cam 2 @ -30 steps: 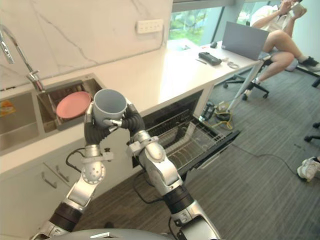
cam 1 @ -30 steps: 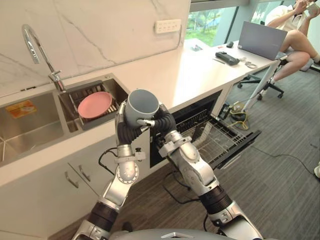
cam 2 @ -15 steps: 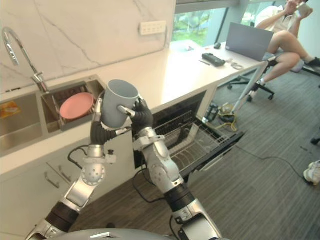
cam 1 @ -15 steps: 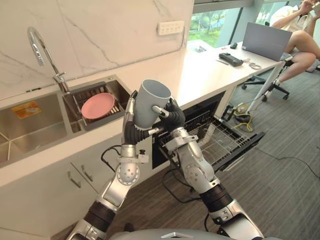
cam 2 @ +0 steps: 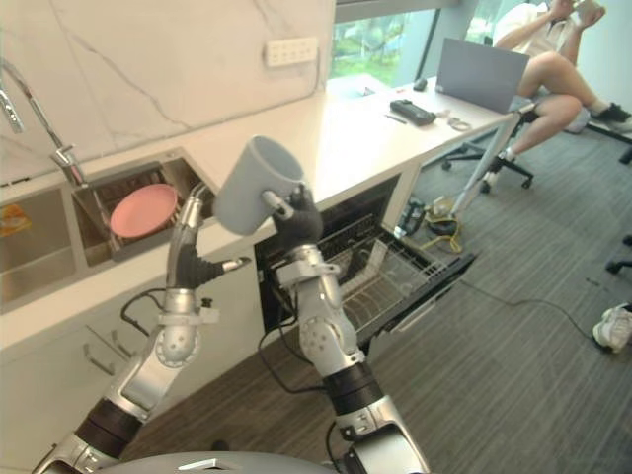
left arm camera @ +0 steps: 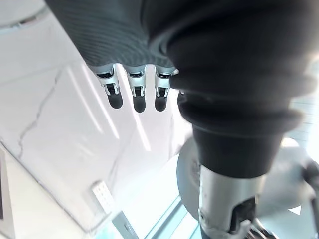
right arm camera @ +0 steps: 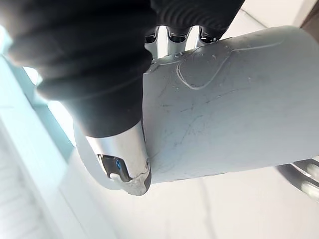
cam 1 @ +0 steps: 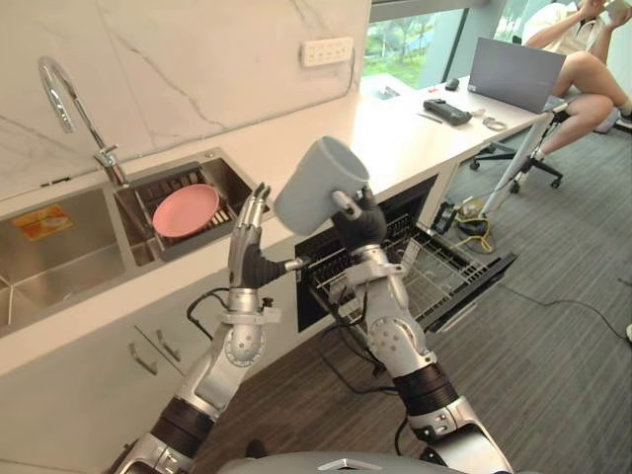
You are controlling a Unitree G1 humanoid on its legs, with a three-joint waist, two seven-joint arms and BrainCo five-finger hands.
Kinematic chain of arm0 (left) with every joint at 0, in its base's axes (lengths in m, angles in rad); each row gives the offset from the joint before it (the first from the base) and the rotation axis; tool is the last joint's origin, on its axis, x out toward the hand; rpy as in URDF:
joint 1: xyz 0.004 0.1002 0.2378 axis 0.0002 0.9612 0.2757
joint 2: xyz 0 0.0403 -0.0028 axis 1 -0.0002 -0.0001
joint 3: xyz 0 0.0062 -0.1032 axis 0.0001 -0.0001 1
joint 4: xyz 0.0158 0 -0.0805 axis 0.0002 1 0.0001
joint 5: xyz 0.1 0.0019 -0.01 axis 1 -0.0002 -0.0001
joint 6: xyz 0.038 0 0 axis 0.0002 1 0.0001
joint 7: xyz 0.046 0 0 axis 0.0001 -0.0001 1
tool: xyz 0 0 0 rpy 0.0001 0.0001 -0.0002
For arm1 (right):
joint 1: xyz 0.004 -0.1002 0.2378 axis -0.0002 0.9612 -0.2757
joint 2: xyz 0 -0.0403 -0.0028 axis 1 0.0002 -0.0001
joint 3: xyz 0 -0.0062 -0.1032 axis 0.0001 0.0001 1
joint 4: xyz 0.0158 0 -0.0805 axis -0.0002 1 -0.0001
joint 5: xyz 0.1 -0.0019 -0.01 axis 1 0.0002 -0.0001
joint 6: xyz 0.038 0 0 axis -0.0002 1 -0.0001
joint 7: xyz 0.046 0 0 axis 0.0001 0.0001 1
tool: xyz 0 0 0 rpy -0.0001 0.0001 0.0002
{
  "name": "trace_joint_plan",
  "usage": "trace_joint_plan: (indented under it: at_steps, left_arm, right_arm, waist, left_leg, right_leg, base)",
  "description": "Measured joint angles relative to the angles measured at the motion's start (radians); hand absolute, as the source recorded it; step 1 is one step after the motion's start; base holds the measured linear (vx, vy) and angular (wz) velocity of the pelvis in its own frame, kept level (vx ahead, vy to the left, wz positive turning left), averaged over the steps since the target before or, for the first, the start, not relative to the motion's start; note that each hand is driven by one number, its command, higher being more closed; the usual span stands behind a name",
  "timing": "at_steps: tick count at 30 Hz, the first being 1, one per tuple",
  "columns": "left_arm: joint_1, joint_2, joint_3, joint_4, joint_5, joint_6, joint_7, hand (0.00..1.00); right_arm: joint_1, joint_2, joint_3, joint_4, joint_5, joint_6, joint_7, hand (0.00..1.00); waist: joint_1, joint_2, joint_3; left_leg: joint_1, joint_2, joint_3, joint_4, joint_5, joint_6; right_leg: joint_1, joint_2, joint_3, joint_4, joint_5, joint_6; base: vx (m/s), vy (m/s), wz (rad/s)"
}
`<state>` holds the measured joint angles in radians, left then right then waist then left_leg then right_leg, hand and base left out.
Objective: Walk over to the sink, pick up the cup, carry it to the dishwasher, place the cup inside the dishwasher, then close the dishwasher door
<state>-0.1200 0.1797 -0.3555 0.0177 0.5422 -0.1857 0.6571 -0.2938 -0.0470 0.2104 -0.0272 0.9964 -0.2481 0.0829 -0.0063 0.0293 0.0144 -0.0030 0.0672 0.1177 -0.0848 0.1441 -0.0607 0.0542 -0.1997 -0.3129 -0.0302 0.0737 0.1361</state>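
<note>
Right hand [cam 1: 358, 221] grips the tilted cup [cam 1: 318, 186] aloft.

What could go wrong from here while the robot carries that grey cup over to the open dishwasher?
1. The cup is tilted and gripped by the right hand alone, with the left hand open beside it. It might slip and drop to the floor.
2. The dishwasher rack is pulled out well below the cup, so a hasty descent could knock the cup against the wires.
</note>
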Motion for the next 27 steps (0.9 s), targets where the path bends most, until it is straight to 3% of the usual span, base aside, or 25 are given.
trace_joint_plan:
  at_steps: [6,12,13,16,19,20,21,23,27]
  left_arm:
    - [-0.001,-0.01,0.095,-0.006,0.013,0.0,0.092,0.0]
    - [-0.009,-0.053,0.119,-0.009,0.003,-0.011,0.073,0.0]
    - [-0.009,-0.058,0.12,-0.009,-0.035,-0.026,0.043,0.0]
    - [-0.008,-0.079,0.118,-0.009,-0.228,-0.073,-0.135,0.0]
    - [-0.003,-0.092,0.099,-0.009,-0.458,-0.089,-0.355,0.0]
    - [0.001,-0.094,0.075,-0.009,-0.559,-0.081,-0.453,0.0]
    - [0.006,-0.097,0.062,-0.01,-0.602,-0.071,-0.494,0.0]
    - [0.043,-0.102,0.011,-0.008,-0.726,-0.005,-0.647,0.0]
    - [0.12,-0.096,-0.093,0.046,-0.828,0.106,-0.801,0.0]
  right_arm:
    - [0.07,-0.003,-0.169,-0.005,0.106,-0.069,0.004,1.0]
    - [0.101,-0.003,-0.255,-0.045,0.1,-0.115,0.005,1.0]
    - [0.103,-0.003,-0.283,-0.045,0.091,-0.123,0.004,1.0]
    - [0.106,-0.013,-0.386,-0.045,0.001,-0.128,-0.001,1.0]
    - [0.106,-0.072,-0.451,-0.045,-0.131,-0.122,-0.018,1.0]
    - [0.106,-0.102,-0.471,-0.04,-0.203,-0.111,-0.037,1.0]
    - [0.106,-0.117,-0.481,-0.034,-0.232,-0.106,-0.044,1.0]
    - [0.106,-0.171,-0.51,-0.008,-0.329,-0.076,-0.052,1.0]
    - [0.118,-0.254,-0.538,0.085,-0.472,-0.033,-0.076,1.0]
  waist:
    - [-0.01,0.005,0.0]
    - [-0.026,0.005,0.0]
    - [-0.027,0.005,0.0]
    - [-0.028,0.006,0.001]
    - [-0.031,0.007,0.013]
    - [-0.031,0.008,0.016]
    - [-0.031,0.008,0.016]
    - [-0.031,0.008,0.017]
    - [-0.029,-0.002,0.027]
  left_leg:
    - [0.001,0.0,0.016,0.0,-0.008,-0.002]
    - [0.007,0.001,0.028,0.0,-0.014,-0.003]
    - [0.007,0.001,0.029,0.0,-0.013,-0.001]
    - [0.007,0.001,0.032,0.0,-0.011,0.002]
    - [0.012,0.002,0.037,0.0,-0.018,-0.005]
    - [0.012,0.003,0.043,0.0,-0.021,-0.004]
    - [0.012,0.003,0.045,0.0,-0.021,-0.004]
    - [0.006,0.005,0.046,0.0,-0.023,-0.004]
    - [-0.014,0.015,0.018,0.001,-0.022,-0.005]
  right_leg:
    - [-0.001,0.0,0.006,-0.009,0.0,0.0]
    - [-0.003,0.003,0.025,-0.015,0.009,-0.002]
    - [-0.002,0.003,0.026,-0.015,0.009,-0.001]
    - [-0.002,0.003,0.028,-0.015,0.009,0.0]
    - [-0.002,0.003,0.033,-0.014,0.007,0.002]
    - [-0.003,0.004,0.034,-0.013,0.003,0.007]
    - [-0.005,0.004,0.036,-0.012,0.003,0.008]
    - [-0.013,0.005,0.044,-0.006,0.0,0.01]
    - [-0.018,0.008,0.028,0.022,-0.022,0.009]
  base:
    - [0.01,-0.005,-0.03]
    - [0.03,-0.011,-0.09]
    - [0.0,0.0,0.0]
    - [0.0,0.0,0.0]
    - [-0.03,-0.002,-0.05]
    - [-0.03,-0.001,-0.04]
    - [-0.03,-0.003,-0.06]
    - [-0.01,-0.007,-0.07]
    - [-0.01,-0.026,0.18]
